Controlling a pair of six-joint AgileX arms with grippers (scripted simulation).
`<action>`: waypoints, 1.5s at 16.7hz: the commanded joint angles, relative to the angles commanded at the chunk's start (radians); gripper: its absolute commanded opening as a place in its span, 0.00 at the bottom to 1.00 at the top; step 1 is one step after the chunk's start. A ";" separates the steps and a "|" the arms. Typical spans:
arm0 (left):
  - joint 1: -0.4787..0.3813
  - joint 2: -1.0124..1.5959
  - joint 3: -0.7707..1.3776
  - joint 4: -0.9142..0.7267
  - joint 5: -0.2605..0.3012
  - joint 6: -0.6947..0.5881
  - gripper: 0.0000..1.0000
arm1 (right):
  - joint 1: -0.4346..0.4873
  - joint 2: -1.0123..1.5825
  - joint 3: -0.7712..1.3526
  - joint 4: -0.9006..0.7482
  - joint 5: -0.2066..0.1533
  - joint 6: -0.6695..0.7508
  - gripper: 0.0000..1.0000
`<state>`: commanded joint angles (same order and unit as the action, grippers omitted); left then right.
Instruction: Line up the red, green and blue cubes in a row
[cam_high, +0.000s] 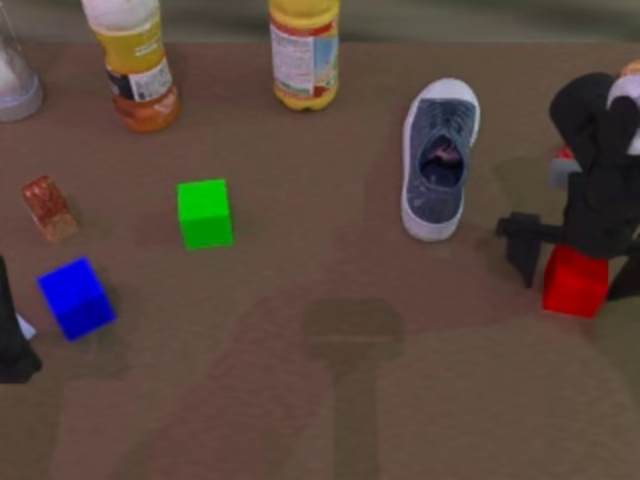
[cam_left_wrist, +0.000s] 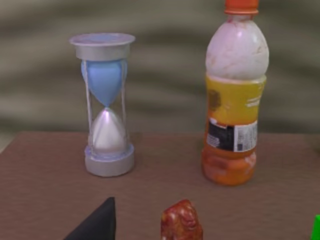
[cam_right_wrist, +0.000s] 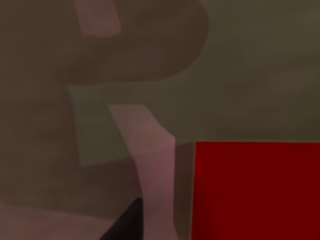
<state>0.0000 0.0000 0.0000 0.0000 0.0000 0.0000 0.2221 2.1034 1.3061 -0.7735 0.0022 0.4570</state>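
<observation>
From above, my right arm's gripper (cam_high: 575, 262) is down at the table's right side with its dark fingers spread either side of the red cube (cam_high: 575, 281); one finger (cam_high: 522, 245) stands off to the cube's left with a gap showing, and I can't tell whether the other touches it. The cube sits close to the right edge. To its left lies a grey canvas shoe (cam_high: 438, 160), toe pointing toward the near side. The middle of the brown, matte table (cam_high: 330, 400) is open. The green cube (cam_high: 204, 212) sits left of centre, and the blue cube (cam_high: 76, 297) is nearer the left edge, well apart from the red one. A brownish speckled block (cam_high: 49, 207) lies beyond the blue cube. A yellow-labelled bottle and a yellow jar stand along the far edge. My left arm's gripper (cam_high: 14, 335) is parked at the left edge; whether it is open I cannot tell.

The left wrist view shows an hourglass (cam_left_wrist: 104, 105) with grey caps, one bottle and the glossy speckled block, all upright.

The right wrist view shows the red cube's flat face beside a dark fingertip (cam_right_wrist: 125, 222), with table between them.
</observation>
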 joint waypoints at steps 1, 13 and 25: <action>0.000 0.000 0.000 0.000 0.000 0.000 1.00 | 0.000 0.000 0.000 0.000 0.000 0.000 0.40; 0.000 0.000 0.000 0.000 0.000 0.000 1.00 | 0.000 0.000 0.000 0.000 0.000 0.000 0.00; 0.000 0.000 0.000 0.000 0.000 0.000 1.00 | 0.005 -0.127 0.152 -0.259 0.009 -0.007 0.00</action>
<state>0.0000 0.0000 0.0000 0.0000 0.0000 0.0000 0.2276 1.9764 1.4578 -1.0325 0.0115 0.4497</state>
